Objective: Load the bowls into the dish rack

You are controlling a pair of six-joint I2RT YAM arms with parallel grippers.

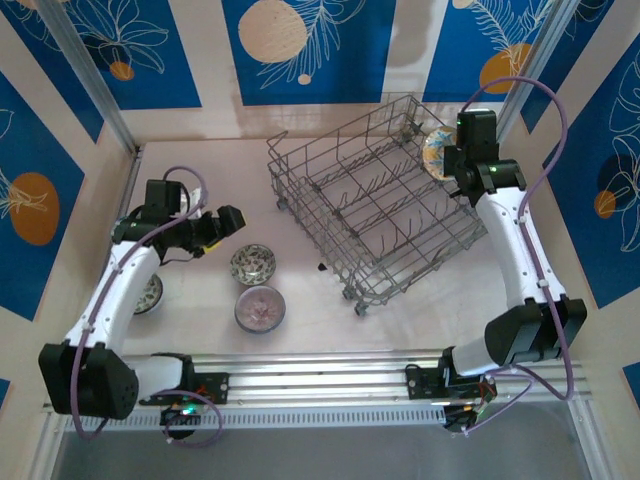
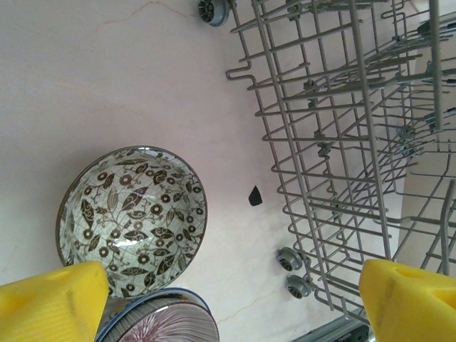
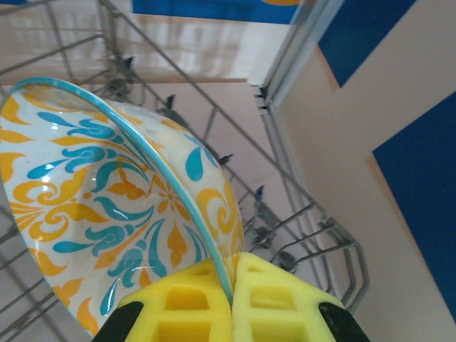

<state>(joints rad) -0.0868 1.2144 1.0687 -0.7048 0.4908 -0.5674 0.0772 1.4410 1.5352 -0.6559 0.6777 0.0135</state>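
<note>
Placement in hand: right end effector (image 3: 232, 285) pinches rim of orange-blue bowl (image 3: 107, 206) at dish rack (image 1: 370, 200) near counter (image 1: 215, 160) far-right corner; next probably lower it between tines (image 1: 385, 215).

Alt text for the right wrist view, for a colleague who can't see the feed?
The right arm's yellow fingers pinch the rim of a bowl patterned in orange, yellow and blue on white, holding it tilted. Grey wires of the dish rack run behind it, with a beige and blue wall beyond.

Blue wall panels (image 1: 150, 50) with white leaves and orange discs enclose a pale marbled table (image 1: 220, 160).
</note>
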